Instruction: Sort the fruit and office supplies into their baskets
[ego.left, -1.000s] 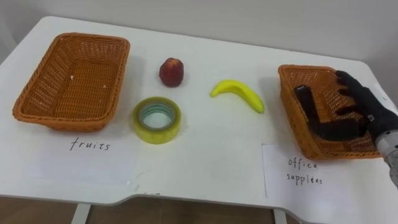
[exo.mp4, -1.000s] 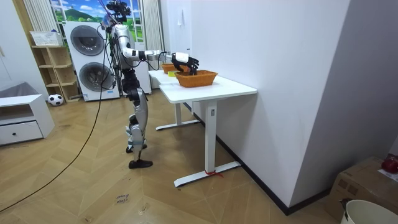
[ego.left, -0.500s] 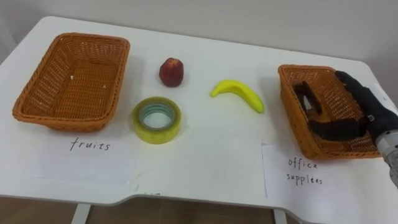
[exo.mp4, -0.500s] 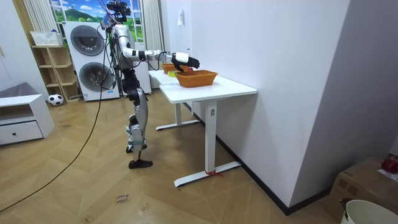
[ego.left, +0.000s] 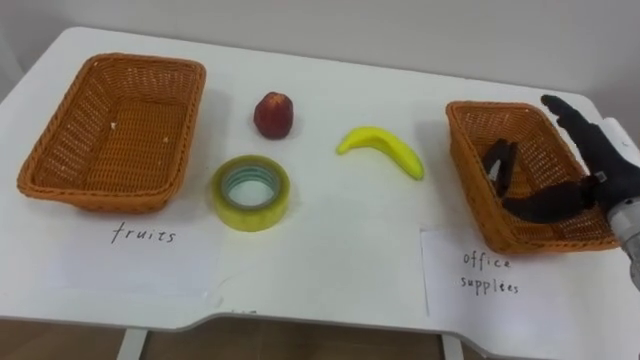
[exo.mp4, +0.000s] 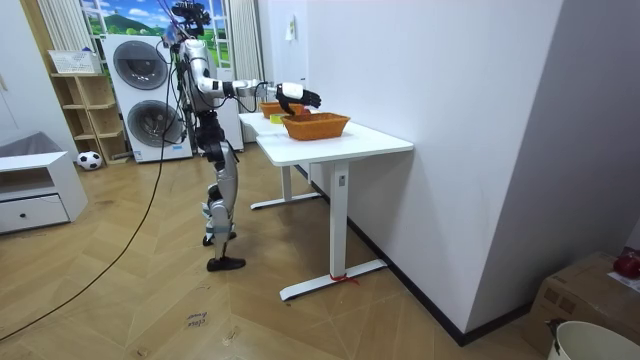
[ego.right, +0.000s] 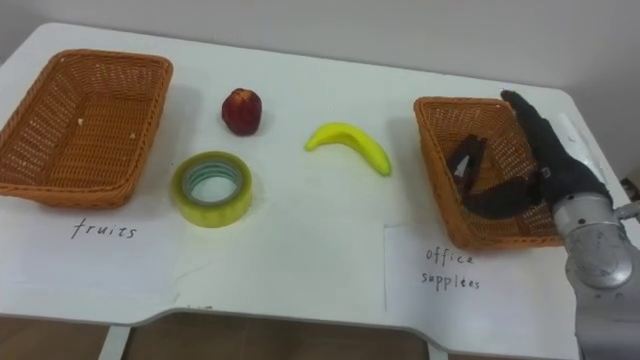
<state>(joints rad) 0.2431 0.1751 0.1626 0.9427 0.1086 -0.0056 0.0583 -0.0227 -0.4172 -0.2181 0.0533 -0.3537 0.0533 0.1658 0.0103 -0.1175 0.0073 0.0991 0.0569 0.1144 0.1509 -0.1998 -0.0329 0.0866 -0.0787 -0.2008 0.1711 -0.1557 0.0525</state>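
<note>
A small black office item (ego.left: 497, 165), perhaps a stapler, lies inside the right wicker basket (ego.left: 470, 185), which has a paper label reading "office supplies" in front of it. My right hand (ego.left: 596, 165) hovers over that basket's right side, open, fingers straight and thumb stretched toward the item, holding nothing. On the white table between the baskets lie a red apple (ego.left: 273, 114), a yellow banana (ego.left: 381, 150) and a roll of yellow tape (ego.left: 250, 190). The left wicker basket (ego.left: 100, 195), labelled "fruits", holds nothing. In the room view I stand at the table's long front side with my right hand (exo.mp4: 296, 96) out over the near basket.
Paper labels lie near the table's front edge: "fruits" (ego.left: 145, 235) and "office supplies" (ego.left: 490, 272). The table's front edge (ego.left: 320, 325) runs close below them. In the room view, washing machines (exo.mp4: 140, 95) stand behind me.
The black item has dropped from beside my right hand to lie flat in the right basket. The hand has opened fully, fingers spread straighter.
</note>
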